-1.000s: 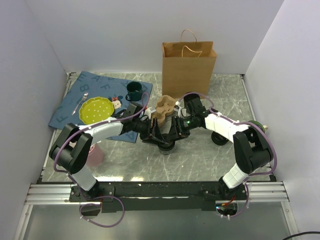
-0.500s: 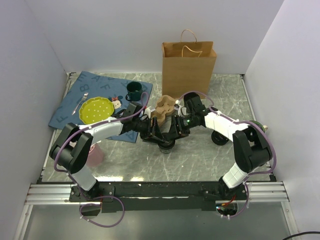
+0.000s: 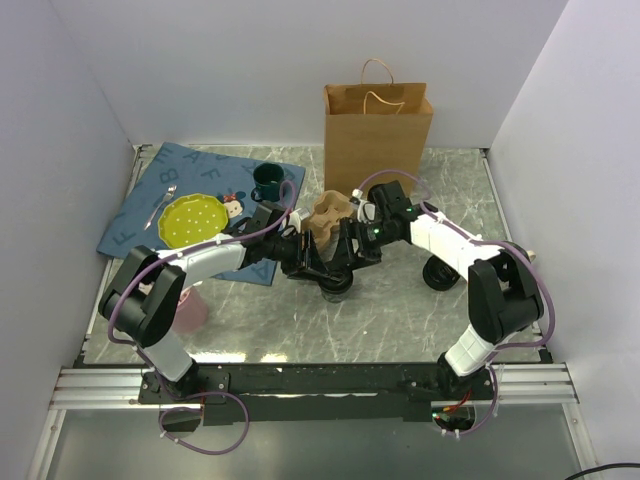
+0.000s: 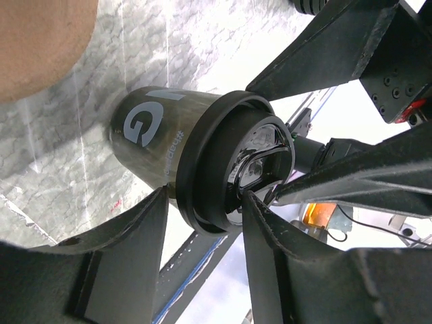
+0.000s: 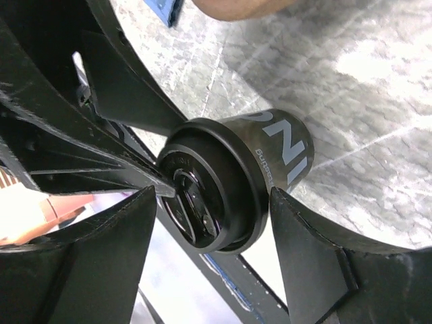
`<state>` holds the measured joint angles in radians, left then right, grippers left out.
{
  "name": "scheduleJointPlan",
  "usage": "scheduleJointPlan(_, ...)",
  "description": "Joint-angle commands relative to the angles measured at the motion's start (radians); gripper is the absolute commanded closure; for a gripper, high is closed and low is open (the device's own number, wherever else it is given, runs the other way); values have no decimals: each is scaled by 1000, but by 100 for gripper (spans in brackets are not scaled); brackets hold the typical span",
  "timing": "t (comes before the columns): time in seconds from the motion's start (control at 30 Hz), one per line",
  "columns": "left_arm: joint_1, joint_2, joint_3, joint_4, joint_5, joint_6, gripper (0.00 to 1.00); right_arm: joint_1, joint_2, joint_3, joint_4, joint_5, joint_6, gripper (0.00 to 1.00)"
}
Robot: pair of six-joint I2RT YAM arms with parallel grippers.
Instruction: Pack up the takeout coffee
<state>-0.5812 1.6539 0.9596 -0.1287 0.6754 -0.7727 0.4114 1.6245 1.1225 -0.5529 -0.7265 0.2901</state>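
A black coffee cup (image 4: 152,135) with a lid (image 4: 209,169) stands upright on the marble tabletop (image 3: 400,310), its lid rim between the closing left fingers (image 4: 128,250), while the right fingers (image 5: 307,253) straddle the same lid, spread open around it.

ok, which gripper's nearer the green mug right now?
Left. The left gripper is at the coffee cup, reaching in from the green mug side; the right gripper straddles the same cup from the opposite side, farther off.
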Motion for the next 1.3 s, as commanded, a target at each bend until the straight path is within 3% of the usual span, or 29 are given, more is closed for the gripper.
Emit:
scheduleJointPlan(0.0,1,53,-30,-48,-149,39,50,-26,-55,13,-38,-1,-5,25)
scheduleJointPlan(0.43,1,78,-35,-54,-158,39,51,-28,-61,-122,41,-54,27,33)
scheduleJointPlan(0.6,1,87,-36,-60,-168,38,52,-29,-49,-170,80,-62,24,46)
scheduleJointPlan(0.8,1,101,-41,-69,-181,39,52,-42,-15,-227,137,-65,0,55)
scheduleJointPlan(1.27,1,92,-24,-115,-198,50,52,-63,11,-279,153,-44,-89,62)
